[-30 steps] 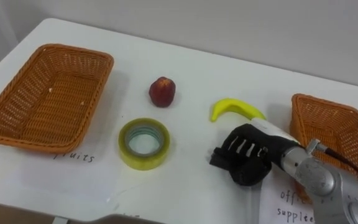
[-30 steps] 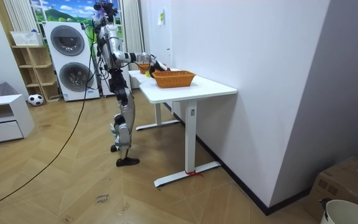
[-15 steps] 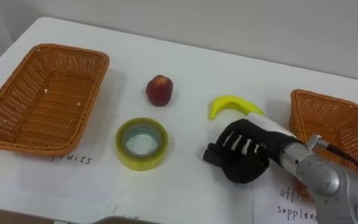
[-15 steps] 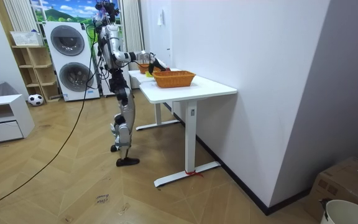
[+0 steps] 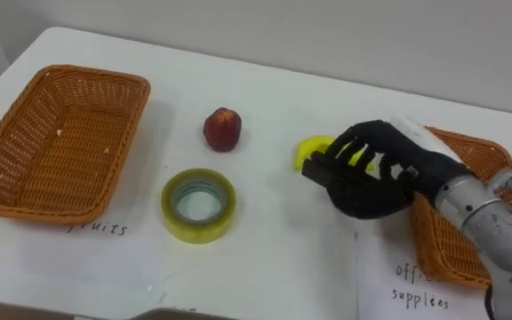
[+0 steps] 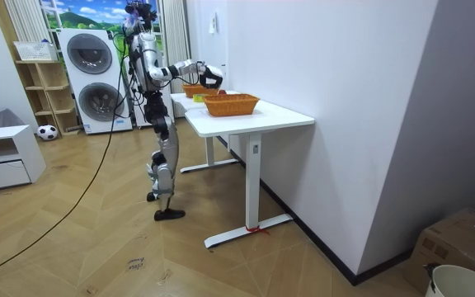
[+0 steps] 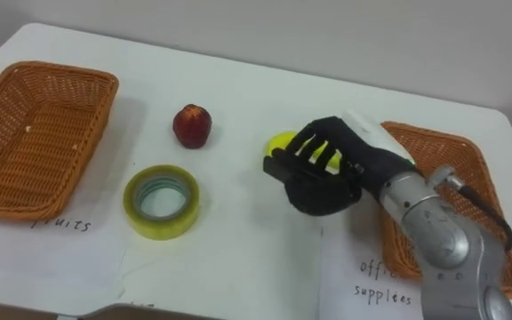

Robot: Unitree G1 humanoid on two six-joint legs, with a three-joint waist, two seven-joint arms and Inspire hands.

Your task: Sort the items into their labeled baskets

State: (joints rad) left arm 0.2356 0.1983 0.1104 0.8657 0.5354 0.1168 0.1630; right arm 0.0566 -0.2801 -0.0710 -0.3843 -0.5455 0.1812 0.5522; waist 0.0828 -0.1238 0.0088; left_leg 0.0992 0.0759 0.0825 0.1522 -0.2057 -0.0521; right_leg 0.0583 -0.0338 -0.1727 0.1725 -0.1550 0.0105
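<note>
A big woven orange basket (image 5: 136, 116) sits at the left end of the white counter (image 5: 274, 89). It has nothing in it. A small paper label (image 5: 100, 228) lies just in front of it.

Next comes a round red fruit (image 5: 222, 130), by itself near the middle. In front of it, nearer the robot, lies a fat roll of yellow tape (image 5: 199, 231), flat on its side.

Then there is a yellow banana (image 5: 308, 149) on the counter. Its left end sticks out past the robot's black right hand (image 5: 372, 173). The hand is right over the banana and hides most of it. The hand is mostly closed but is not gripping the banana.

At the right end is a second woven orange basket (image 5: 443, 249), partly behind the hand and arm. A white paper sheet with writing (image 5: 416, 284) lies in front of it.

In the room view the robot stands at the long side of the counter, its right arm stretched out over it.
</note>
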